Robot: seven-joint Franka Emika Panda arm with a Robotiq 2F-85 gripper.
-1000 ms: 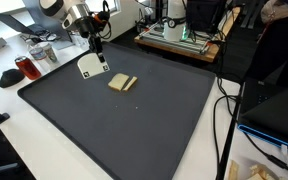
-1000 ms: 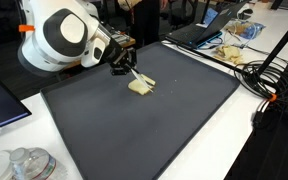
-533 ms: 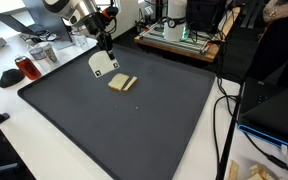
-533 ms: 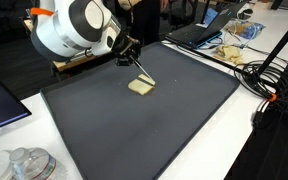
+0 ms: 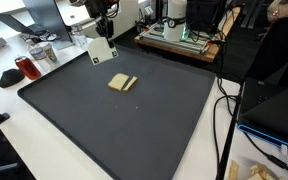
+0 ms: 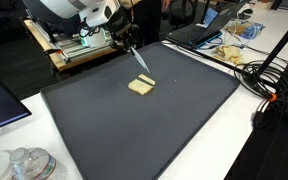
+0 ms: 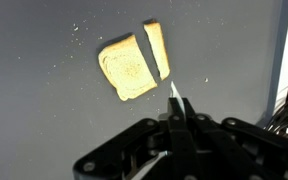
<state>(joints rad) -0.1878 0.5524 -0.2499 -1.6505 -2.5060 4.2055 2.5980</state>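
Observation:
A slice of toast lies on the dark mat [image 5: 134, 130], cut into a large piece [image 7: 126, 68] and a thin strip [image 7: 157, 50]. It shows in both exterior views [image 5: 122, 82] [image 6: 140, 86]. My gripper [image 5: 104, 22] [image 6: 123, 36] [image 7: 176, 122] is shut on a white flat-bladed tool [image 5: 99, 47] [image 6: 137, 60], held well above the mat, behind the toast. In the wrist view the blade tip [image 7: 174, 95] points toward the toast, apart from it.
A red can [image 5: 24, 67] and a jar [image 5: 44, 52] stand off the mat's corner. Equipment on a wooden board [image 5: 179, 35] sits behind the mat. Cables [image 5: 224, 120] run along one side. A laptop [image 6: 196, 30], a food bag [image 6: 232, 40] and a clear bottle [image 6: 24, 163] lie around the mat.
My gripper has risen and drawn back from the toast with the white tool in it. The toast pieces have not moved.

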